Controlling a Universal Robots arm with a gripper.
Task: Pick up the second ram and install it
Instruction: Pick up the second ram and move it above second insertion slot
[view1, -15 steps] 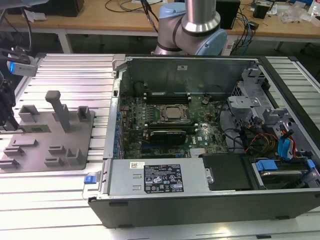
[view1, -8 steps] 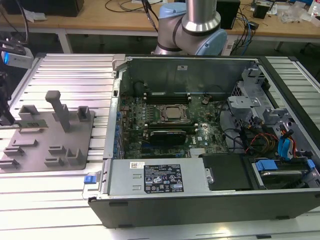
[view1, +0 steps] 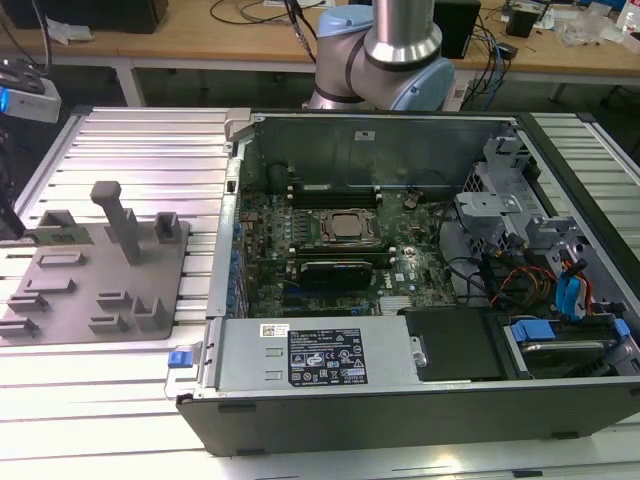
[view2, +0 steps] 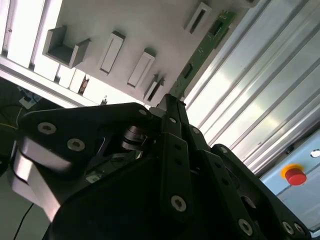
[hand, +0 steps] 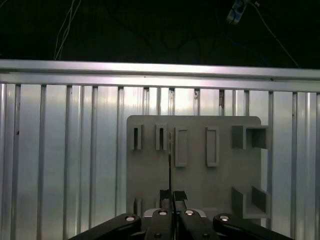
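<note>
Pinching near end of second ram (view2: 204, 49), hand (view2: 171, 104) closed on it; stick stands on edge over grey fixture (hand: 210, 185) on counter (view1: 130, 140). Likely light, stiff, fragile: grip bare board edges only.

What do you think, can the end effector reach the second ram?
Probably yes: in both wrist views the end effector looks shut on the second ram held above the grey fixture, nothing between.

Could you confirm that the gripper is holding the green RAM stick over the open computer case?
Not quite. The gripper is shut on the second ram, but over the grey fixture on the slatted table, not over the computer case. Both wrist views show this.
</note>
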